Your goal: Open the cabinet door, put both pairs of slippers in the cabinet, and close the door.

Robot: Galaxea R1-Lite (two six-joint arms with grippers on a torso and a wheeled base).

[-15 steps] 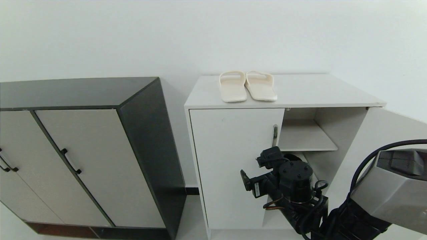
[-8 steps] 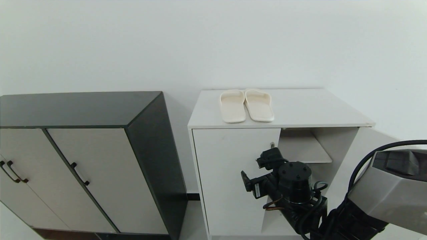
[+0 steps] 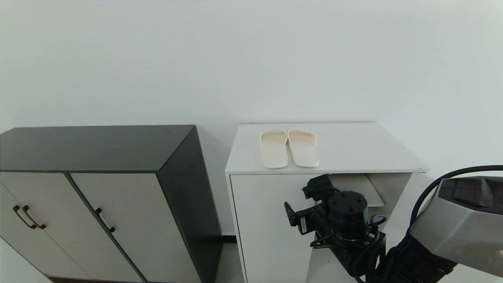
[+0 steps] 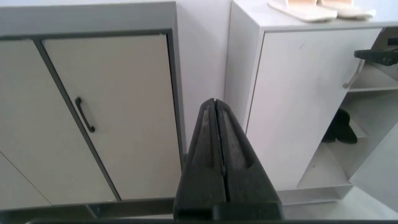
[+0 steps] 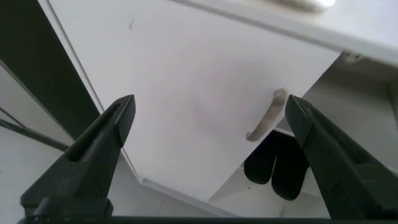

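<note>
A cream pair of slippers (image 3: 289,148) lies side by side on top of the white cabinet (image 3: 353,151). The cabinet's right door (image 3: 406,212) stands open and its left door (image 3: 267,220) is closed. A black pair of slippers (image 5: 277,165) stands inside on the bottom, also seen as the black pair (image 4: 341,127) in the left wrist view. My right gripper (image 5: 208,112) is open, facing the closed door near its handle (image 5: 267,117), with nothing between its fingers. My left gripper (image 4: 214,115) is shut and empty, held back from both cabinets.
A dark cabinet (image 3: 98,147) with three pale closed doors stands left of the white one, with a narrow gap between them. An inner shelf (image 3: 367,192) crosses the open compartment. A plain wall rises behind both.
The head camera has moved, so both cabinets sit lower in the picture and more wall shows. The right arm keeps its place in the picture. The slippers lie where they were.
</note>
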